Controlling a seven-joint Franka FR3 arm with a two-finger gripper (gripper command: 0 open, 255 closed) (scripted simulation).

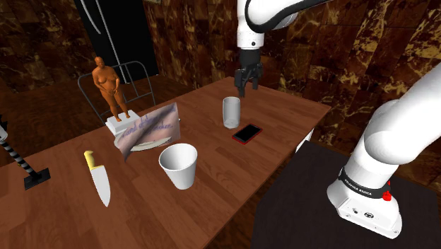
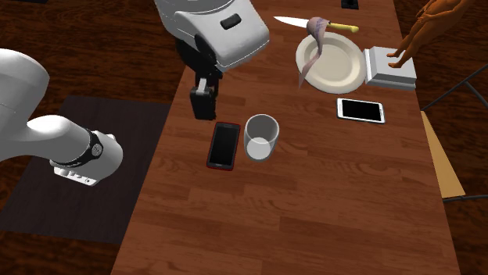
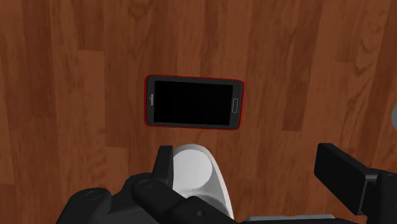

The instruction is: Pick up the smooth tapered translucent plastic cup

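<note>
Cup stands upright on the desk, mouth up, below the open, empty end effector, off its centre and close beside one finger, so a small sideways shift looks needed before descending.

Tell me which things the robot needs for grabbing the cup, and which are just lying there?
For the job:
small cup
pincer, open, near it

Just lying about:
red phone
white phone
big cup
knife
plate
cloth
statue
</note>
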